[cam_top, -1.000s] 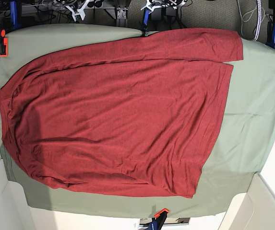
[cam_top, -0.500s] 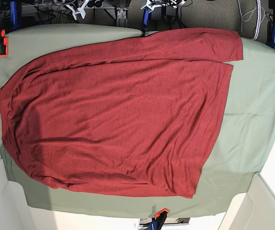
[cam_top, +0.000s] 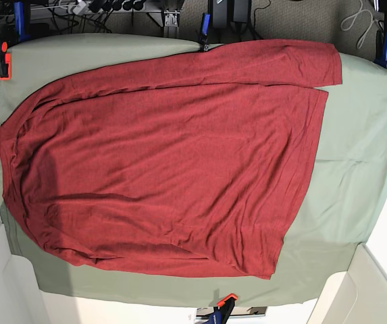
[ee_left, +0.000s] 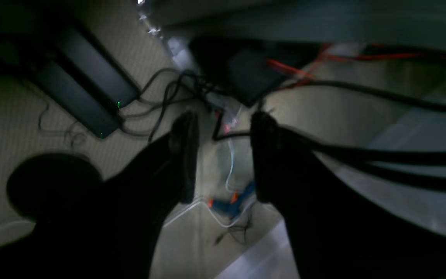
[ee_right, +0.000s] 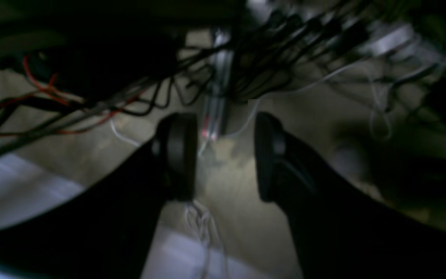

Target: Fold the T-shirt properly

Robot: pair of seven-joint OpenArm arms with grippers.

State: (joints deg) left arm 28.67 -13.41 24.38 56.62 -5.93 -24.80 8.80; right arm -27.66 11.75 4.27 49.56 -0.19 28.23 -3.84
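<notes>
The red T-shirt lies spread flat across the green cloth, one long sleeve along the far edge. Past it, both arms hang off the table over floor cables: left gripper and right gripper, jaws apart, empty.

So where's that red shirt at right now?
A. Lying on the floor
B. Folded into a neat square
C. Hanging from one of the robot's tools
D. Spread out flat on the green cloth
D: in the base view the T-shirt lies spread open over the green table cloth, unfolded, with one long sleeve stretched along its top edge and no tool touching it.
</notes>
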